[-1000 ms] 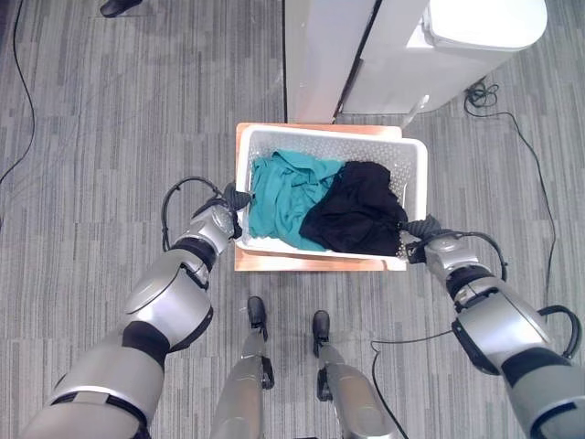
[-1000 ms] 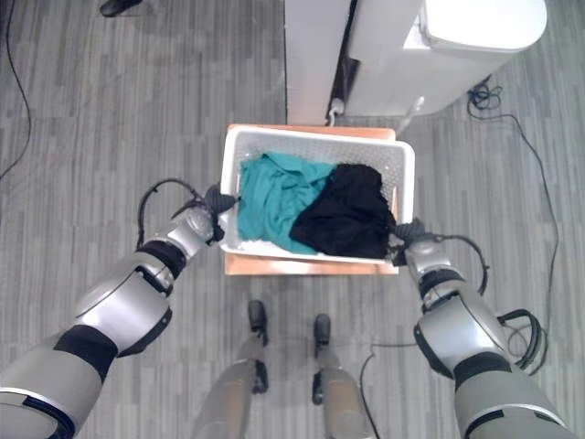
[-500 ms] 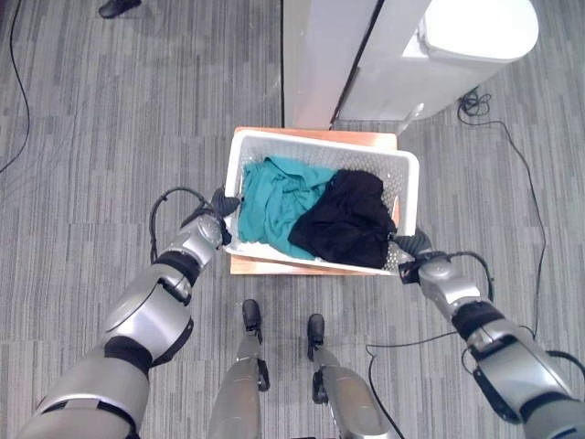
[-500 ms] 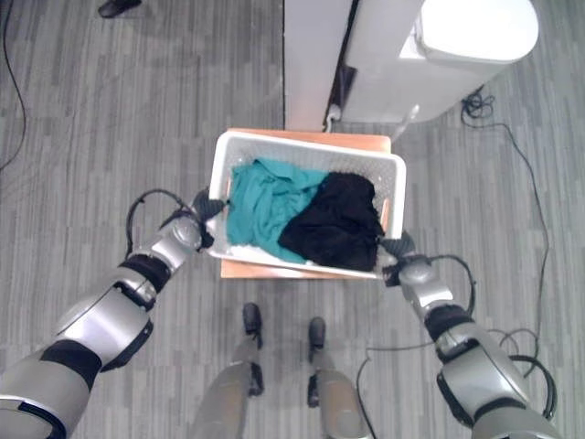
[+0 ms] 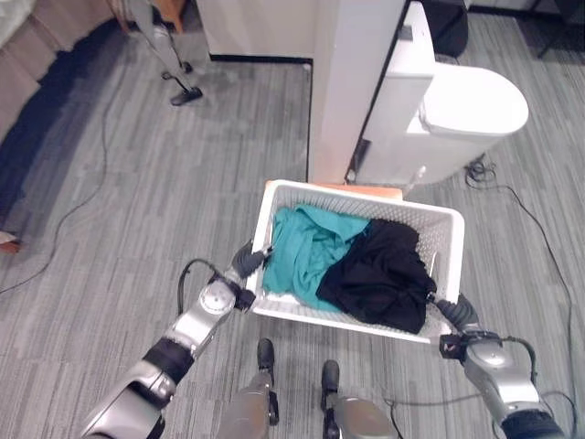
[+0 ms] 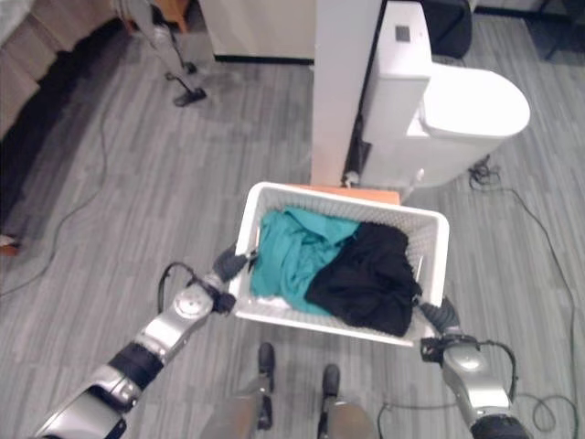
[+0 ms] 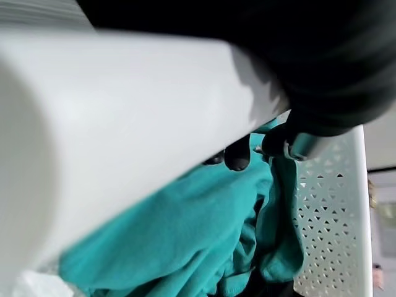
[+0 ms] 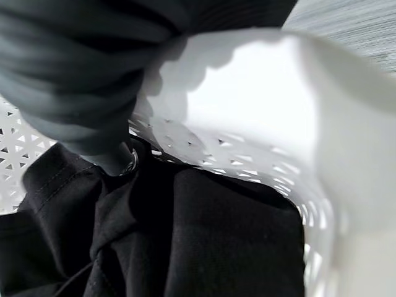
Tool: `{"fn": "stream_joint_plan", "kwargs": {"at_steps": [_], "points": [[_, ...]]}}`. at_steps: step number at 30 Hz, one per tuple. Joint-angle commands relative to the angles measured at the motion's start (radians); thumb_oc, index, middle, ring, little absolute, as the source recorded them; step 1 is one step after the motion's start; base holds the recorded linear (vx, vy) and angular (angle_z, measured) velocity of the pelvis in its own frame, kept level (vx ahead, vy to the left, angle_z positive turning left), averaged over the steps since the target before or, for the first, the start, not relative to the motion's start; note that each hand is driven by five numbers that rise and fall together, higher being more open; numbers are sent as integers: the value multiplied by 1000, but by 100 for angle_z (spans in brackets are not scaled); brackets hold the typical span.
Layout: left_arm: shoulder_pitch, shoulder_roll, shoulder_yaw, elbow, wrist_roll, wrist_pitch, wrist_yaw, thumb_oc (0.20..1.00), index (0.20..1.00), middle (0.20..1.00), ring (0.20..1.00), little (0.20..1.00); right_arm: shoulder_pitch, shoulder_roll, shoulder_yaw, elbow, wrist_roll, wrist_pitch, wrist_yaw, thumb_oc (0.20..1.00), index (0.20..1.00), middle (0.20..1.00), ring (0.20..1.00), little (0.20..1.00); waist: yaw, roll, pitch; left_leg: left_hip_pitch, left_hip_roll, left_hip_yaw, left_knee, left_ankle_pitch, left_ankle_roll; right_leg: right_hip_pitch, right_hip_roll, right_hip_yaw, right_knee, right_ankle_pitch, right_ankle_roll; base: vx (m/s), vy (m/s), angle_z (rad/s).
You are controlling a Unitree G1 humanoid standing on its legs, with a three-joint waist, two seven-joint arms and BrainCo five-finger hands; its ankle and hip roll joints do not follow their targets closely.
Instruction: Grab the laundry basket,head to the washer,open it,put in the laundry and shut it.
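White plastic fills our grip: the basket [image 5: 441, 274] hangs between our two hands, lifted clear of the orange stand [image 5: 375, 192], which a second ago lay directly under it and now peeks out past the far rim. Our left hand [image 5: 245, 262] has its fingers [image 7: 238, 154] hooked over the left rim, dark tips curled inside against the teal cloth [image 5: 311, 251]. Our right hand [image 5: 457, 314] is clamped round the near right corner, wrapped over the rim beside the black cloth [image 5: 379, 274]. The whole view has swung since half a second ago, so more floor and the toilet [image 5: 452, 114] at the far right now show; that is our head moving. We judge the grab done and the carry to the washer begun; the toilet's lid looks closed.
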State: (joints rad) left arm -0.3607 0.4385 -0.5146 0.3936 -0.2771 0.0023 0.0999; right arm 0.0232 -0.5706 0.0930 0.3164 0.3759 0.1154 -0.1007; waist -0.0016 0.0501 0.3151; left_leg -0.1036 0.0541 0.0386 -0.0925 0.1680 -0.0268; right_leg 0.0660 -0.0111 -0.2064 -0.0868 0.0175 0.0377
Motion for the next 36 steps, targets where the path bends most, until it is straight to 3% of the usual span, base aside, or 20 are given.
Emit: {"fn": "stream_joint_plan", "kwargs": {"at_steps": [1,3,5,9,13,15,18,19,21,23,25,27,28,31,33,34,36], "points": [[-39,62,125,51,-120,-48,-22,200,200,200,200,200,22,-54,-84,-99,116,-68,113,200,200,200,200,200,30,-41,-121,21,111,-20,28,-57,-72,-29,-24,-27,1,-51,44,-134,-115,13],[-8,56,128,35,-115,-45,-29,200,200,200,200,200,24,-54,-64,-99,120,-64,123,200,200,200,200,200,44,-36,-117,-19,125,-37,23,-6,-90,-44,-16,-49,0,-61,40,-221,-104,10],[-35,41,126,38,-116,-48,-24,200,200,200,200,200,18,-60,-54,-104,122,-61,121,200,200,200,200,200,41,-47,-100,-61,117,-21,66,-16,-87,-62,-33,-72,0,-51,35,-273,-49,26],[-19,36,147,9,-108,-49,-27,200,200,200,200,200,23,-62,-51,-116,121,-59,122,200,200,200,200,200,25,-74,-98,-30,105,1,239,-168,-67,-90,-82,-93,0,-12,41,-175,16,45],[41,57,194,-24,-111,-47,-29,200,200,200,200,200,5,-56,-39,-109,129,-55,132,200,200,200,200,200,18,-72,-113,39,102,-91,379,-220,-66,-113,-99,-61,0,25,56,-63,110,2],[67,64,214,-30,-110,-48,-26,200,200,200,200,200,1,-50,-39,-98,130,-45,141,200,200,200,200,200,14,-67,-123,77,90,-154,395,-230,-69,-130,-106,-41,0,50,65,-55,170,-28],[95,68,234,-39,-107,-49,-25,200,200,200,200,200,-17,-42,-43,-66,135,-36,142,200,200,200,200,200,-1,-48,-133,146,70,-219,375,-295,-73,-175,-116,-6,0,99,84,-104,205,-36],[95,68,234,-39,-107,-49,-25,200,200,200,200,200,-17,-42,-43,-66,135,-36,142,200,200,200,200,200,1,-46,-131,150,72,-217,373,-295,-73,-174,-114,-4,0,99,84,-184,318,-55],[79,63,221,-27,-108,-47,-26,200,200,200,200,200,-27,-27,-75,-44,134,-37,118,200,200,200,200,200,-29,-22,-140,202,67,-153,293,-374,-63,-228,-156,5,0,144,116,-274,449,-36],[39,62,197,3,-93,-47,-26,200,200,200,200,200,-41,2,-91,-27,115,-38,102,200,200,200,200,200,-41,-22,-134,218,13,-114,231,-434,-31,-276,-213,13,0,192,159,-347,530,-20],[9,73,180,17,-68,-42,-30,200,200,200,200,200,-59,33,-103,1,91,-38,94,200,200,200,200,200,-43,-21,-116,225,-64,-94,193,-431,17,-319,-265,11,0,196,194,-427,618,-55],[-12,84,182,35,-48,-36,-29,200,200,200,200,200,-85,54,-100,25,74,-43,87,200,200,200,200,200,-42,-12,-85,220,-77,-54,192,-409,35,-344,-292,-27,49,173,192,-498,422,-96],[-26,96,184,49,-42,-28,-25,200,200,200,200,200,-101,60,-87,45,70,-49,88,200,200,200,200,200,-31,-4,-68,193,-80,-18,197,-382,48,-333,-304,-90,142,124,175,-562,275,-103],[-20,121,181,36,-44,-15,-38,200,200,200,200,200,-108,67,-70,82,66,-47,98,200,200,200,200,200,1,-3,-88,146,-79,41,157,-305,88,-268,-291,-139,417,52,136,-521,194,-96],[-11,136,190,40,-34,-8,-45,200,200,200,200,200,-109,68,-65,102,49,-39,107,200,200,200,200,200,32,-11,-111,127,-75,80,146,-284,99,-214,-287,-146,494,1,126,-345,2,-118],[-2,155,206,40,-32,-2,-44,200,200,200,200,200,-115,75,-53,120,43,-37,113,200,200,200,200,200,75,-27,-141,91,-61,123,144,-259,101,-125,-298,-160,524,-25,124,-392,-138,-104],[5,163,217,45,-40,2,-40,200,200,200,200,200,-126,83,-37,136,44,-37,116,200,200,200,200,200,119,-53,-164,52,-46,166,148,-234,95,-45,-295,-149,491,-28,128,-426,-294,-152]]}}
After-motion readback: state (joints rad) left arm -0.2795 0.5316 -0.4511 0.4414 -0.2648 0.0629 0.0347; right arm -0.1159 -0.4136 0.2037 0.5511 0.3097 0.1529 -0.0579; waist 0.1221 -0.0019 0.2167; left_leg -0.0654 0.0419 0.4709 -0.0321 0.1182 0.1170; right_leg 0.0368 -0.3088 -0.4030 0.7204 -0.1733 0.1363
